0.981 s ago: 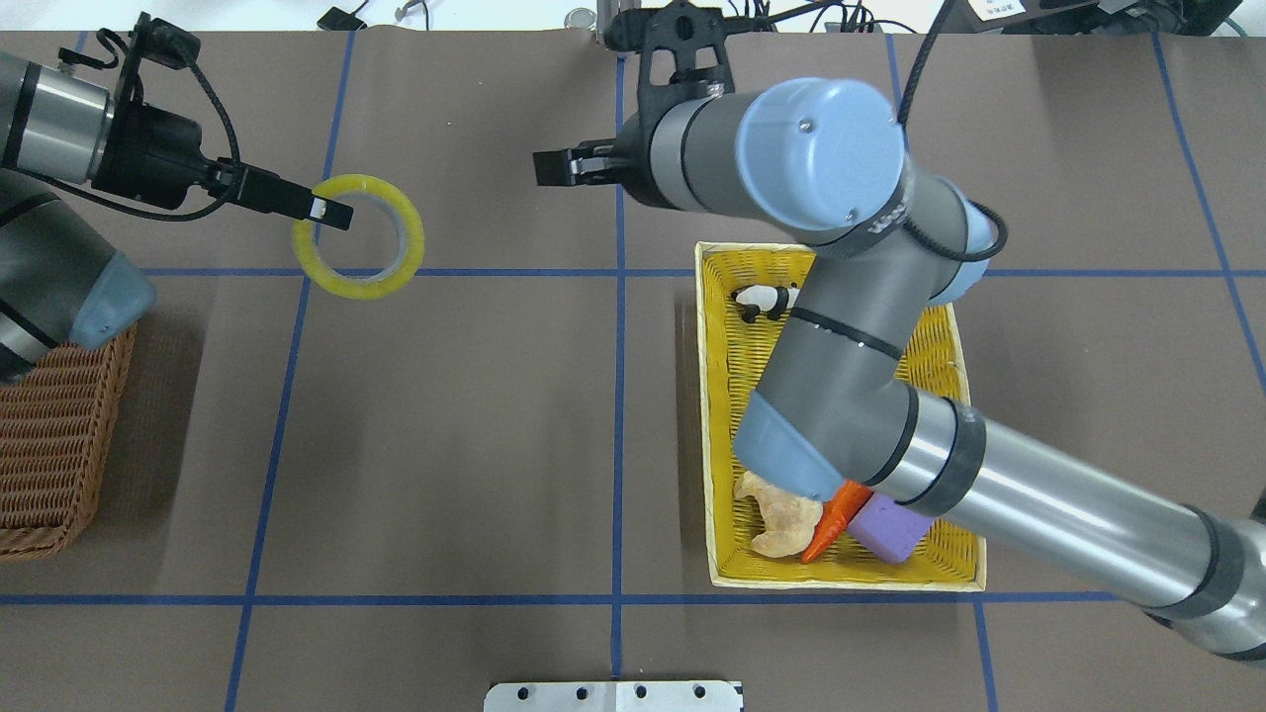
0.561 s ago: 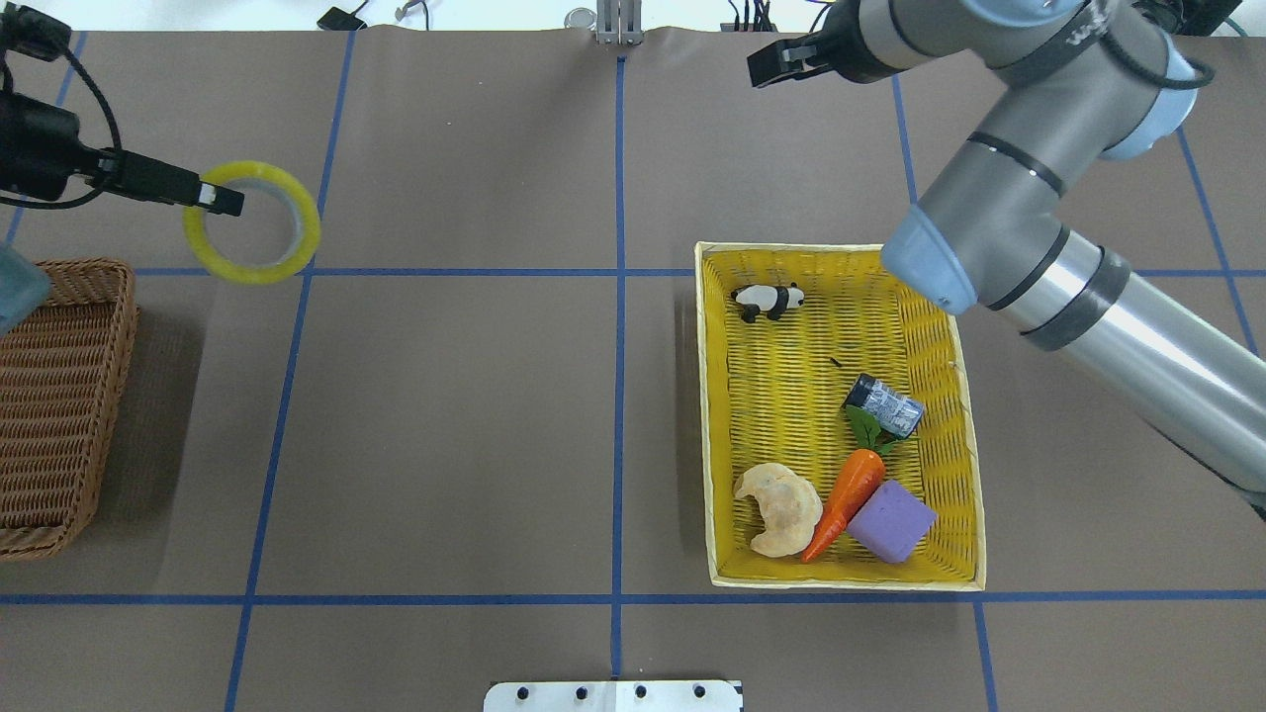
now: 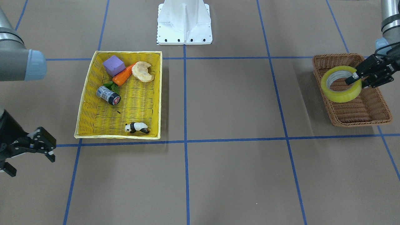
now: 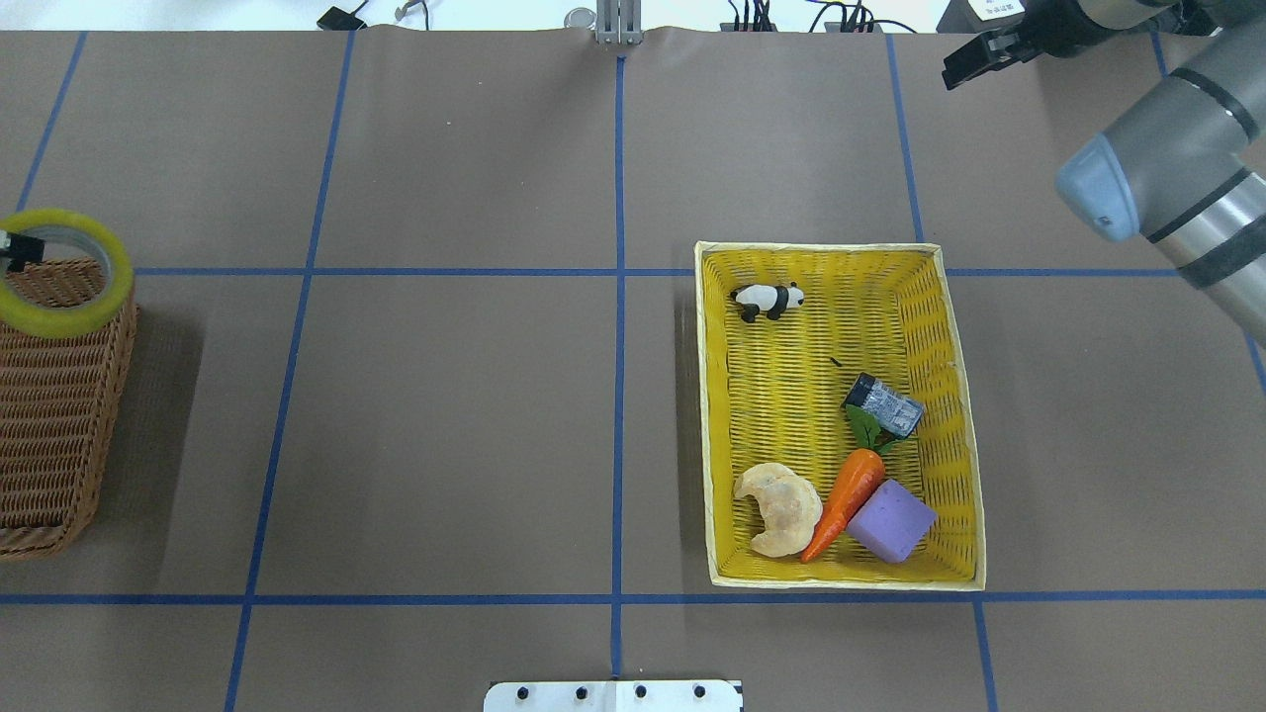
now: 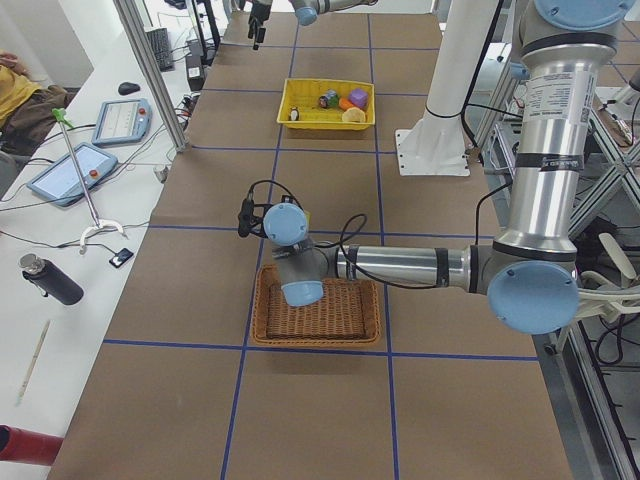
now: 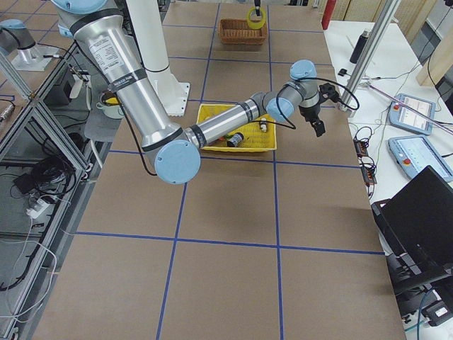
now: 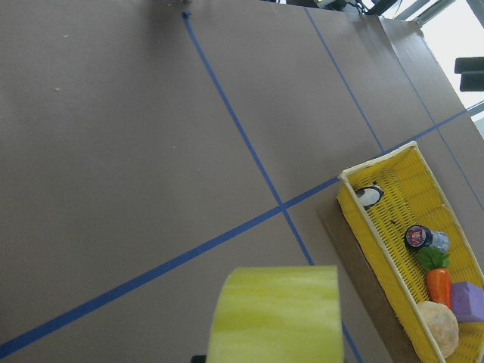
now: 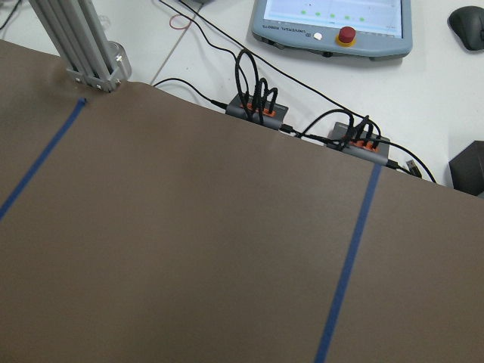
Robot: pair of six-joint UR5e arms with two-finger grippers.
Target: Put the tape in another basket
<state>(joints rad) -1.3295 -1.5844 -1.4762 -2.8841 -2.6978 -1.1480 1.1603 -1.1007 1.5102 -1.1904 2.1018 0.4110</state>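
The tape (image 3: 340, 97), a yellowish roll, hangs in the air over the brown wicker basket (image 3: 359, 122). My left gripper (image 3: 356, 78) is shut on the roll's wall, one finger inside the ring. In the overhead view the tape (image 4: 61, 323) overlaps the far end of the basket (image 4: 49, 465) at the left edge. The left wrist view shows the tape (image 7: 276, 314) close below the camera. My right gripper (image 3: 31, 156) is open and empty, beyond the yellow basket's far right corner; it also shows in the overhead view (image 4: 974, 59).
The yellow woven basket (image 4: 841, 583) lies right of centre. It holds a panda figure (image 4: 767, 300), a small can (image 4: 885, 403), a carrot (image 4: 846, 499), a purple block (image 4: 890, 521) and a bread piece (image 4: 781, 509). The white robot base (image 3: 184, 22) stands at the table's near edge.
My left arm has carried the tape leftward, from over the bare table to over the brown basket. My right arm has swung away to the far right corner.
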